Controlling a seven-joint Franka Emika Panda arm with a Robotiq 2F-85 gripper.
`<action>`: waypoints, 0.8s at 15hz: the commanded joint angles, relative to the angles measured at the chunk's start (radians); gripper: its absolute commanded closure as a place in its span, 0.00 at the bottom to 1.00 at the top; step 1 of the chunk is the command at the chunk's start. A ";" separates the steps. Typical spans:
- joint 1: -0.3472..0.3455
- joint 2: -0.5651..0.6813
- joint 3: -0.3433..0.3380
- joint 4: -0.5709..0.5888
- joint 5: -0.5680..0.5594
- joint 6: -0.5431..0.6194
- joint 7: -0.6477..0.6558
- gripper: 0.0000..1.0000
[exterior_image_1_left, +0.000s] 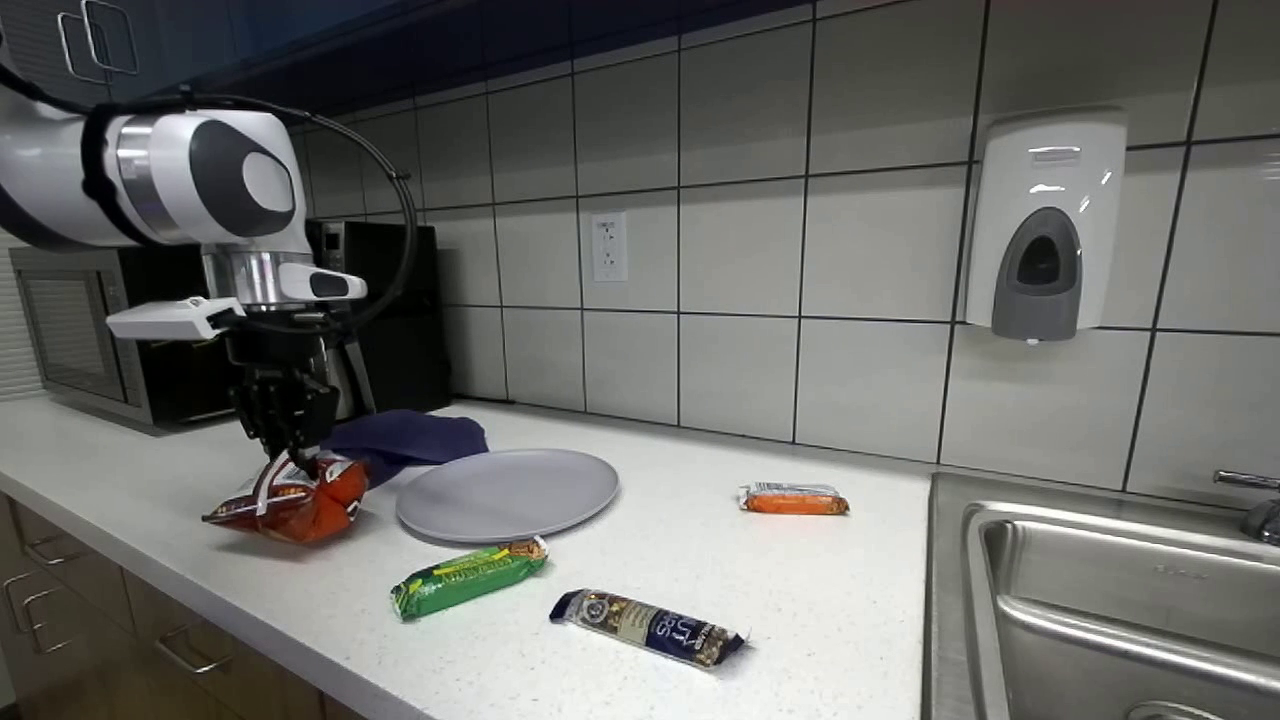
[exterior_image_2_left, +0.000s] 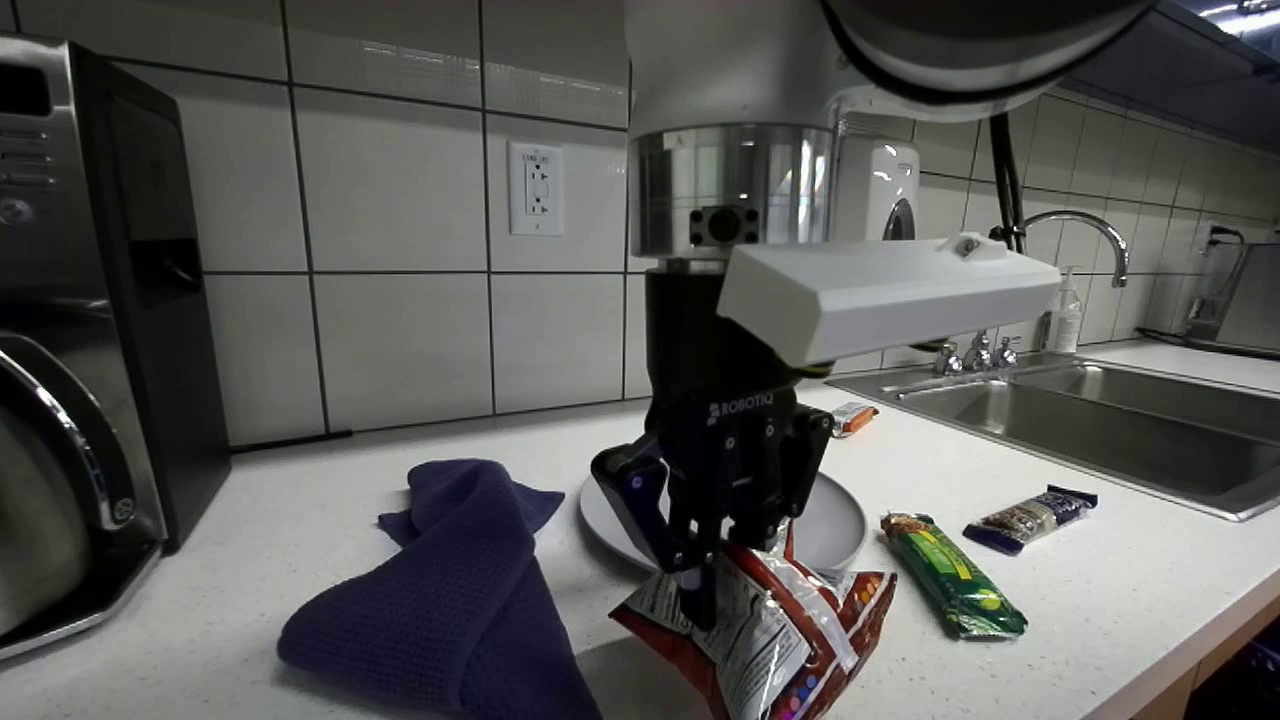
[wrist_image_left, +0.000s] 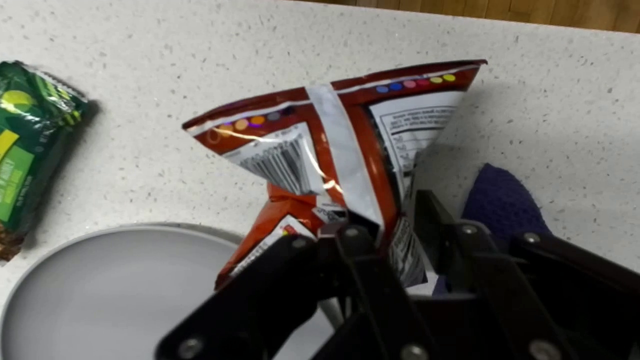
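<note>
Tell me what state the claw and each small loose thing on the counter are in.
Gripper: closed on the red bag
Red bag: pinched, crumpled
Gray plate: lying flat
Purple cloth: bunched up
Green bar: wrapped
Dark blue bar: wrapped
Orange packet: lying flat

kitchen with microwave (exterior_image_1_left: 72, 335) and sink (exterior_image_1_left: 1110, 565)

Cool, soft light washes a speckled white countertop (exterior_image_1_left: 820, 600) beneath shadowed, dark-blue wall cabinets (exterior_image_1_left: 270, 35), and a bright white overhead light strip (exterior_image_2_left: 1245, 22) glares in the upper corner of an exterior view. Up close in the wrist view, white streaks shine on a crinkled red foil snack bag (wrist_image_left: 370, 155) — the black metal gripper (wrist_image_left: 385, 235) dim and slightly blurred.
</note>
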 joint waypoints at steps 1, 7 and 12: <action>0.004 -0.016 -0.001 0.014 0.005 -0.025 -0.025 0.35; 0.003 -0.039 -0.001 0.009 -0.001 -0.029 -0.020 0.00; 0.005 -0.045 0.002 0.010 0.004 -0.028 -0.026 0.00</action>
